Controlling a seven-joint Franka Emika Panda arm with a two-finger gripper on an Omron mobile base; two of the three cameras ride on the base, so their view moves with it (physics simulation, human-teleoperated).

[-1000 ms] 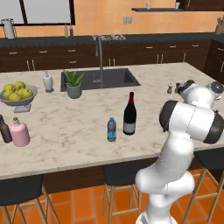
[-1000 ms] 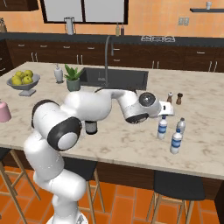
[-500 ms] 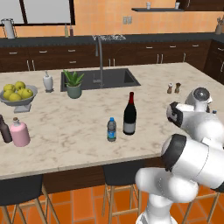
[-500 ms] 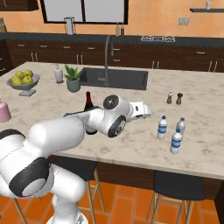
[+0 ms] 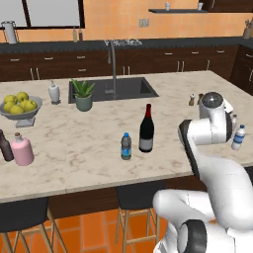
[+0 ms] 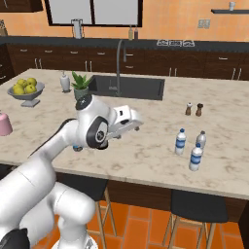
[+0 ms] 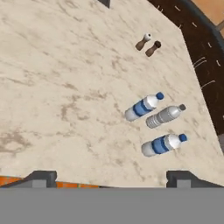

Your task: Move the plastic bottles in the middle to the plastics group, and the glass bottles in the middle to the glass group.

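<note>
- The gripper [image 7: 111, 177] has swung toward the sink [image 5: 121, 89], jaws wide and empty.
- The wine bottle [image 5: 146, 128] and small dark water bottle [image 5: 126, 146] remain mid-counter.
- Plastics group [image 7: 157, 122] stands right of them.

A pale marbled stone counter [image 7: 65, 87] is seen beneath the hand. Three clear plastic water bottles [image 7: 160, 117] are stood ahead, two brown shakers [image 7: 148, 45] set beyond them.
</note>
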